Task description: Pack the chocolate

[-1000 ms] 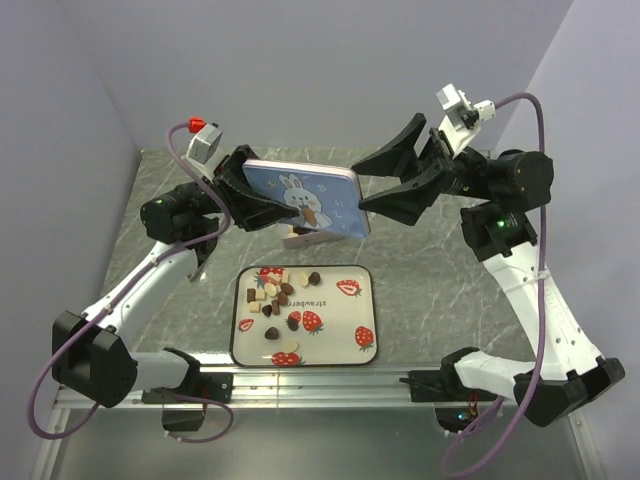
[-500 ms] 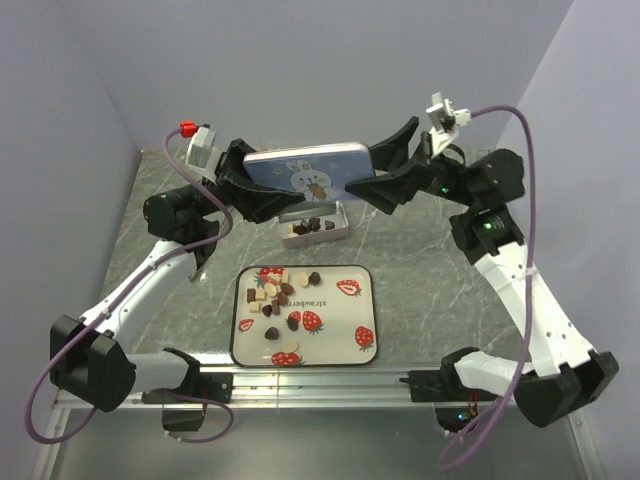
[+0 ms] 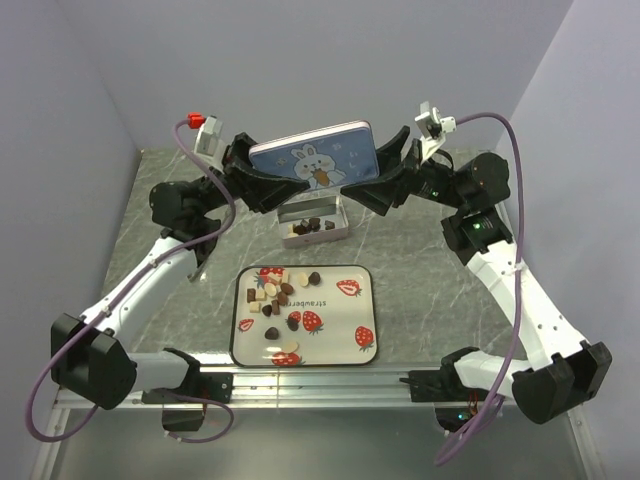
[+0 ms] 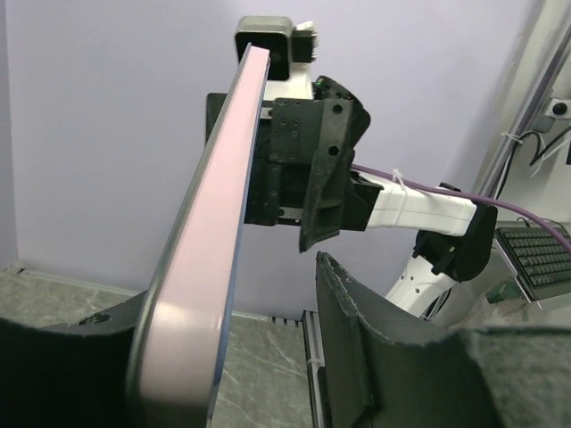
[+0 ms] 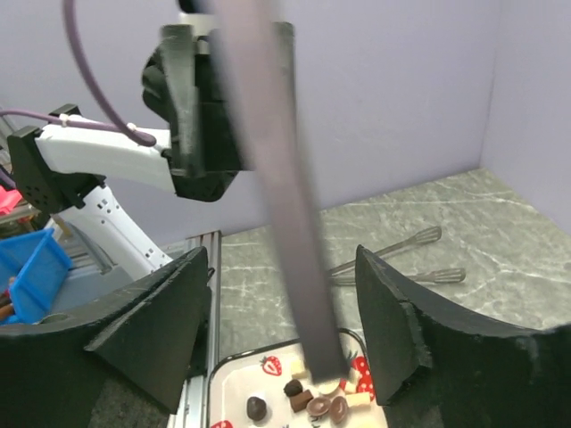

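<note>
- The left tool (image 3: 268, 182) is clamped on the left end of the bunny-print tin lid (image 3: 312, 165) and holds it on edge, high above the table (image 3: 420, 260).
- One open tin (image 3: 343, 228) sits on the table directly under the lid. It holds about five pieces of chocolate (image 3: 314, 223), below both tools and touching neither.
- One strawberry-print tray (image 3: 335, 315) lies nearer the arm bases. Roughly fourteen loose chocolate pieces (image 3: 283, 298) cluster on its left half, dark, light brown and cream. They are too small for a sure count.
- Six printed strawberries show on the tray.
- The right tool (image 3: 380, 170) straddles the lid's right end with its fingers (image 5: 161, 330) spread apart. No contact shows.
- Two metal utensils (image 5: 388, 250) lie side by side on the table.
</note>
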Available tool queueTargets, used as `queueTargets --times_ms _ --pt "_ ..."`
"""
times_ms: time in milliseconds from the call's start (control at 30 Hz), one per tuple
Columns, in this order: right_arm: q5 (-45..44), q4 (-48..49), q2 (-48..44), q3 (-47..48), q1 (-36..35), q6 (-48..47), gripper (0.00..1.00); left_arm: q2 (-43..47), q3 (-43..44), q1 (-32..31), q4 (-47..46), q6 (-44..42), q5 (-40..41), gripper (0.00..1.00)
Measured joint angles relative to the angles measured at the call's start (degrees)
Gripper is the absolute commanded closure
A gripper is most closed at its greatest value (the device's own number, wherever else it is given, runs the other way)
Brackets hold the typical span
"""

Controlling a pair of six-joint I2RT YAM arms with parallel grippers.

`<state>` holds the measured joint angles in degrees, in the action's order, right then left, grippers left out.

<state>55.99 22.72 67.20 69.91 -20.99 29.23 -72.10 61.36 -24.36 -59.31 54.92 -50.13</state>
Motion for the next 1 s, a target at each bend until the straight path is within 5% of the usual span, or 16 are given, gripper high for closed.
queueTargets --times_ms 367,533,733,833,867,1000 --pt "-0.17 1.49 -1.62 -1.75 0.0 -2.75 0.61 -2.84 0.81 0.0 5.01 0.28 0.26 0.99" --pt "-0.59 2.27 -1.49 -1.88 -0.02 -3.28 0.97 -2.91 0.81 0.0 6.16 0.39 -0.7 0.99" --pt "-1.42 4.85 -1.07 -3.61 -0.11 -1.81 1.0 -2.8 0.79 0.2 8.72 -0.55 -0.9 0.99" --pt "-2.6 5.33 -1.09 -4.5 -0.17 -1.11 1.0 -2.43 0.74 0.37 10.71 -2.1 -0.5 0.65" --pt "-3.08 5.44 -1.16 -4.83 -0.26 -0.85 1.0 -2.12 0.68 0.44 11.58 -2.95 -0.33 0.45" --pt "-5.73 4.9 -1.97 -6.01 -1.05 -0.59 1.0 -0.11 -0.31 1.44 16.13 -7.34 1.86 0.22"
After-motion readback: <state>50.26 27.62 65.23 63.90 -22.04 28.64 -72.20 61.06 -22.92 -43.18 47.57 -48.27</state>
